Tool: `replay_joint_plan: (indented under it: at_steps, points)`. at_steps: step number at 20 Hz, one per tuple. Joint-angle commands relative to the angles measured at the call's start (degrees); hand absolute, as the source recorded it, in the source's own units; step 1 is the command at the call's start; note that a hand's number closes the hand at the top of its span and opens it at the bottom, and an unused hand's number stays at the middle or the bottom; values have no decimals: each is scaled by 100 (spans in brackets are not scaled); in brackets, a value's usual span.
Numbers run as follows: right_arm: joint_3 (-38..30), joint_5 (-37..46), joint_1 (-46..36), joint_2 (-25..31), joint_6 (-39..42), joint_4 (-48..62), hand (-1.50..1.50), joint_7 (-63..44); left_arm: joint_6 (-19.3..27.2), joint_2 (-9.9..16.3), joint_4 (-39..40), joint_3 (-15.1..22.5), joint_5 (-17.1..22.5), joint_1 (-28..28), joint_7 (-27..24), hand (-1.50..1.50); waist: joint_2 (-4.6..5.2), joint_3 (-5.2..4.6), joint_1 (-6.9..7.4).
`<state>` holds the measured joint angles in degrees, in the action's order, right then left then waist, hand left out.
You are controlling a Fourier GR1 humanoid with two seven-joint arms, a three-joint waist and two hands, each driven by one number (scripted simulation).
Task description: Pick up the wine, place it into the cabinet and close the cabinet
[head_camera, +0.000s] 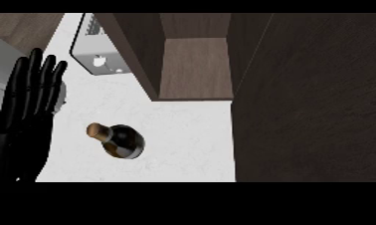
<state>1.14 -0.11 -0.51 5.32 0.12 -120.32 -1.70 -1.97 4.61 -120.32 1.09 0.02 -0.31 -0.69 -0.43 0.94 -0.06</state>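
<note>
Wine bottle [123, 142]: a dark bottle with a tan cork-coloured top, seen from steeply above; it is stood on the white surface, its top leaned toward the view's left. It is touched by nothing.

Surface [183, 134]: white and faintly marbled; the bottle is carried on its bare middle part, in front of the cabinet's opening and slightly to the left of it.

Cabinet [195, 64]: dark brown wood, set beyond the bottle; its inside is shown open, with a lighter brown shelf floor seen between 2 side walls.

Cabinet door [305, 99]: a broad dark panel is seen filling the view's right side, from the opening down to the lower edge; it is swung open, well to the right of the bottle.

Left hand [29, 104]: black, shown at the view's left edge, fingers straight and pointed up, released and holding nothing; it is rested apart from the bottle.

Right hand: not seen in the view.

Silver appliance [95, 50]: a pale metallic object is seen at the upper left, just beside the cabinet's left wall; what it is cannot be told.
</note>
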Motion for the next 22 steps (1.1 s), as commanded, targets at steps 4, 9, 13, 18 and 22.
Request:
replay_joint_plan:
  at_steps: [4,9,13,18,22]
  points:
    - [-60,-28,235,28,-7,-526,-150,-162,1300,-441,-71,227,-1536,-164,285,-150,28,-88,-44]
    - [345,-1035,694,262,911,-419,-150,-541,2556,-455,383,305,-41,-484,1066,-150,56,-91,-121]
    - [276,-1335,1305,422,1089,-1270,-150,-816,3194,-458,821,536,-181,-846,944,-150,38,-93,-88]
    - [40,-1665,1478,405,1263,-1471,-150,-912,3966,-460,869,1236,-476,-1135,1250,-150,37,-92,-43]
    - [97,-1436,1143,245,1107,-1492,-150,-1242,4176,-460,840,1590,-559,-961,1038,-150,39,-94,-16]
